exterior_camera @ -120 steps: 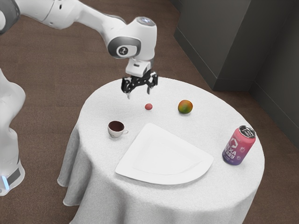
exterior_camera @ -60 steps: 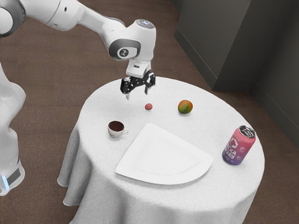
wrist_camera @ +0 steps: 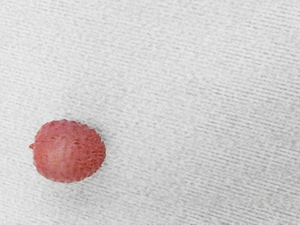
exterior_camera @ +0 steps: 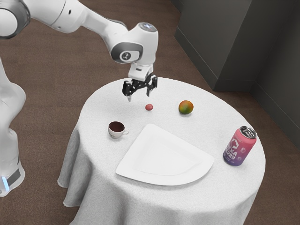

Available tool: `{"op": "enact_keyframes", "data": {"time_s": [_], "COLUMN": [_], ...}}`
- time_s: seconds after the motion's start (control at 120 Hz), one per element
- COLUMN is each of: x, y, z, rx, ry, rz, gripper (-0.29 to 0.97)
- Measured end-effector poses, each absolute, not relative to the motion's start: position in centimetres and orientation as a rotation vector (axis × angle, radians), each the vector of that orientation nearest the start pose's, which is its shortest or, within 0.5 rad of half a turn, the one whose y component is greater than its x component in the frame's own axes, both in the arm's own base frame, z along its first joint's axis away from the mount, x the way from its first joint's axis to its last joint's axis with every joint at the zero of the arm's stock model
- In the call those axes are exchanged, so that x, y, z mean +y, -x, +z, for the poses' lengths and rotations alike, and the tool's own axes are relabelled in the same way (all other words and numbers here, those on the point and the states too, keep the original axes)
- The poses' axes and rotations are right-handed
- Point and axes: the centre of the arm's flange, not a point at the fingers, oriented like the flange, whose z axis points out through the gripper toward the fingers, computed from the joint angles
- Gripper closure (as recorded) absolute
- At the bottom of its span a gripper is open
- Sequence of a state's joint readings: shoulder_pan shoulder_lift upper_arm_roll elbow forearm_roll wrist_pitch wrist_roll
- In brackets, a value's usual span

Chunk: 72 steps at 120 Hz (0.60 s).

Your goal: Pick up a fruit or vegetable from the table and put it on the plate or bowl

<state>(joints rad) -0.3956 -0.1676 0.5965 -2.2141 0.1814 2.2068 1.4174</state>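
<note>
A small red lychee [exterior_camera: 149,107] lies on the white tablecloth, and its bumpy skin [wrist_camera: 68,150] fills part of the wrist view. To its right in the exterior view sits an orange-green mango [exterior_camera: 185,107]. A white, fan-shaped plate [exterior_camera: 164,157] rests at the table's front. My black gripper [exterior_camera: 139,93] hangs open just above the cloth, a little to the left of and behind the lychee, touching neither fruit.
A white cup of dark coffee [exterior_camera: 116,129] stands left of the plate. A pink soda can [exterior_camera: 239,146] stands near the table's right edge. The round table [exterior_camera: 103,101] drops off on all sides; a dark cabinet [exterior_camera: 220,37] stands behind.
My hand has shifted slightly to the exterior view's right, toward the lychee. Fruits, plate, cup and can have not moved.
</note>
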Motion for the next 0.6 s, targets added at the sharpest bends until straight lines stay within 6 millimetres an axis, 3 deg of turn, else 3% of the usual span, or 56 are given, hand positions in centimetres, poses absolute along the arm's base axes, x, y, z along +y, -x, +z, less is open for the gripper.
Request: {"op": "enact_keyframes", "data": {"time_s": [0.6], "x": [11.79], "y": [-50.62], "z": [44.04], "rx": [1.832], "ry": [2.378], "rz": [-0.063], "gripper": [0.02]}}
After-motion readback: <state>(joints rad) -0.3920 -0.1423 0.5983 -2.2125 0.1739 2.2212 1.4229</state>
